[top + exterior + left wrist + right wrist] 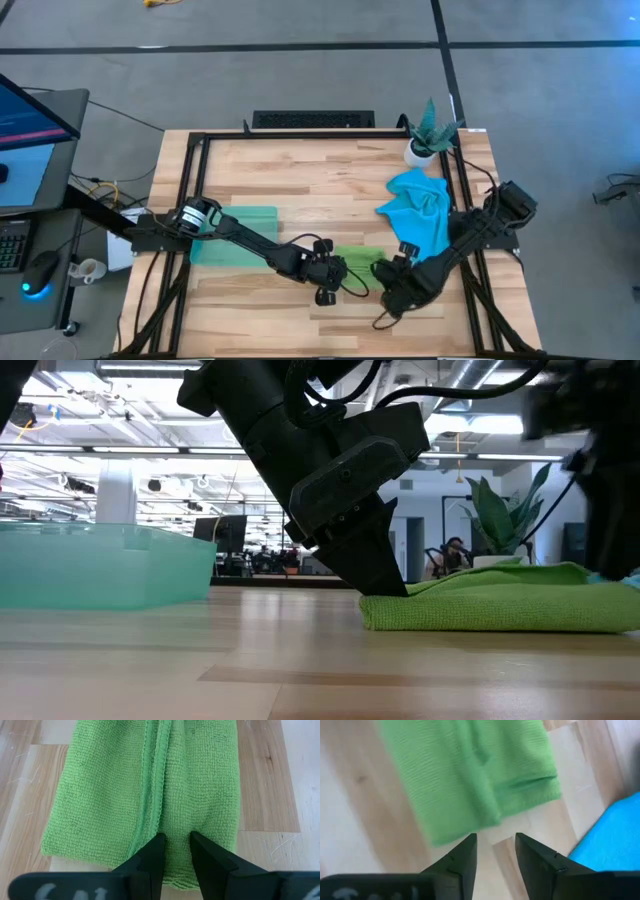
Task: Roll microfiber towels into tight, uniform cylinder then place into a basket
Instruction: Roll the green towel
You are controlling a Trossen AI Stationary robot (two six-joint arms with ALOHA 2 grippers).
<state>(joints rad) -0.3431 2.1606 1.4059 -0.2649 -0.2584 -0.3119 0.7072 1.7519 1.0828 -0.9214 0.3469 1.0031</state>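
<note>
Your left gripper [174,845] sits low at the near end of the folded lime green microfiber towel [150,790], its fingers parted only a little and pressing down on the cloth without a fold clearly caught between them. Your right gripper [495,845] hovers just off the towel's other short end, fingers apart and holding nothing, with bare wooden counter [350,810] showing between them.

That green towel lies flat at the middle of the counter, folded into a long strip with a hemmed edge running down its length. Expect it to be light, soft and floppy. It will sag and unroll if you let go, and the nap should grip the fingers well enough. Take it at the short end, pinching the edge across its width, so the roll starts straight.

Count two towels. The second, a crumpled sky blue microfiber towel [420,207], lies in a heap near the right arm, just in front of the small potted plant [428,135]. There is one basket, a shallow translucent teal tray [240,240], beside the left arm, with no towel showing in it.
</note>
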